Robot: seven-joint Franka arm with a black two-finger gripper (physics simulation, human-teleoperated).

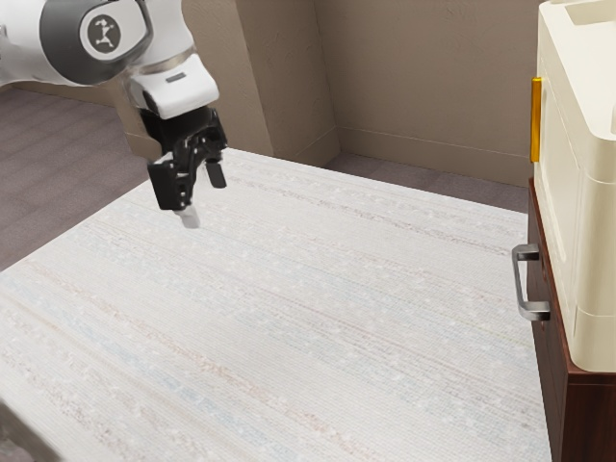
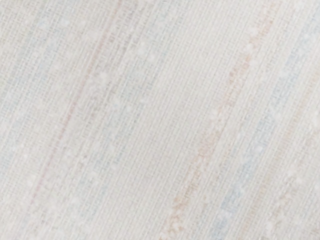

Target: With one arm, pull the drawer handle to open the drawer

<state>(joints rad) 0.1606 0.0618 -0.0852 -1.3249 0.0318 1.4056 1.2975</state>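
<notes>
With fingers parted, the black claw (image 1: pixel 206 204) hung at the exterior view's upper left, overlapping the pale table's (image 1: pixel 318 318) far edge. A broad stretch of surface separated it from the silver handle (image 1: pixel 521 289) on the brown drawer front (image 1: pixel 551 371), lower right.

Robot arm (image 1: pixel 91 38): one is reaching in at the exterior view's far left. Bench (image 1: pixel 289 318): one is spreading below. Claw (image 1: pixel 204 201): one is hanging over it; two fingers (image 1: pixel 217 174) are pointing down. Dark wooden unit (image 1: pixel 589 419): one is standing at the exterior view's right. Cream cabinet (image 1: pixel 595 241): one is sitting on top. Metal handle (image 1: pixel 521 281): one is jutting from the wood. Yellow bar (image 1: pixel 536 120): one is fronting the cream cabinet.
</notes>
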